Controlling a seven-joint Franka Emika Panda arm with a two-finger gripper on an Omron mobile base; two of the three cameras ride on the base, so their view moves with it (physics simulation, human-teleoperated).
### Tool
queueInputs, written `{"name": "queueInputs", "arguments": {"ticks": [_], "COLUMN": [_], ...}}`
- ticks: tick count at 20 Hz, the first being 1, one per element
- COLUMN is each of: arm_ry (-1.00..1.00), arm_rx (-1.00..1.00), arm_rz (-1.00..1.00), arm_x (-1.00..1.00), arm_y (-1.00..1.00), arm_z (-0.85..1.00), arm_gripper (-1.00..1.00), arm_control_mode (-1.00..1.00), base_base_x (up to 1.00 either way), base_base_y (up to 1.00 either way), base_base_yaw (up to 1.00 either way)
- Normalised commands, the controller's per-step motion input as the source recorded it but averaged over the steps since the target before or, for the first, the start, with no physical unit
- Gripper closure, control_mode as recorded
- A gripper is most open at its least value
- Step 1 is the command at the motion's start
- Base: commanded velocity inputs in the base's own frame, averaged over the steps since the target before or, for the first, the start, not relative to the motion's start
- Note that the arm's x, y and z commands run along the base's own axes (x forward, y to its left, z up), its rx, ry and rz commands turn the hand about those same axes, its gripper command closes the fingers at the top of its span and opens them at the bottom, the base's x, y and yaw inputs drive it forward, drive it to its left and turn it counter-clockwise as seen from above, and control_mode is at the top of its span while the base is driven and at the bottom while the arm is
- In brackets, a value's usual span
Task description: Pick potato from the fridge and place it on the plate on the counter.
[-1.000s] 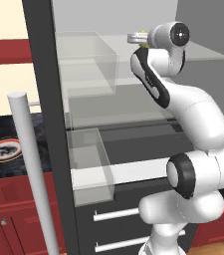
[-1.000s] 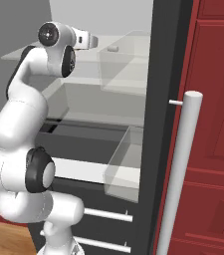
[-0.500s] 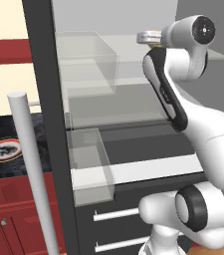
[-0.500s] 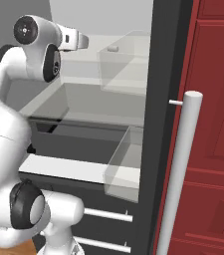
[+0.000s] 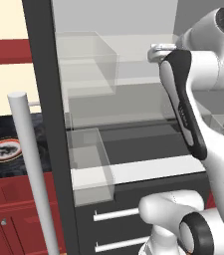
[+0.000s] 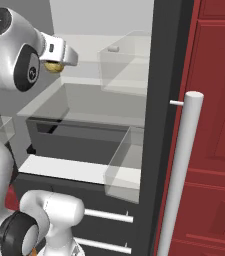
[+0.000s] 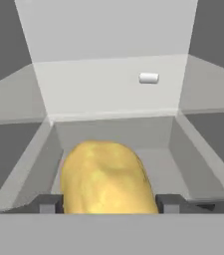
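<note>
Dark red cabinets [image 6: 214, 125], cream wall [image 5: 4, 20]

my gripper [image 7: 108, 203] sits in front of the fridge [image 5: 49, 124], clear of a glass shelf [image 7: 108, 94], with the potato [image 7: 106, 179] between my fingers [image 7: 51, 203]. a small block [image 7: 149, 77] lies further back on that shelf. outside, left of the fridge, the plate [image 5: 3, 149] rests on the counter [image 5: 19, 164].
</note>
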Motion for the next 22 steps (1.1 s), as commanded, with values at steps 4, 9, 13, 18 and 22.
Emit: {"name": "queueInputs", "arguments": {"ticks": [4, 9, 13, 18, 22], "arm_ry": [0.43, 0.35, 0.22, 0.16, 0.06], "arm_rx": [-0.14, -0.05, 0.00, 0.00, 0.00], "arm_rz": [-0.01, -0.05, -0.01, 0.00, 0.00], "arm_x": [-1.00, -0.62, -0.11, 0.03, 0.00], "arm_y": [0.00, -0.04, -0.10, -0.30, -0.12], "arm_z": [-0.93, -1.00, -0.96, -0.88, -0.49], "arm_gripper": [1.00, 1.00, 1.00, 1.00, 1.00], "arm_control_mode": [-1.00, -1.00, -1.00, -1.00, -1.00], "base_base_x": [0.00, 0.00, 0.00, 0.00, 0.00], "base_base_y": [0.00, 0.00, 0.00, 0.00, 0.00], "base_base_yaw": [0.00, 0.00, 0.00, 0.00, 0.00]}}
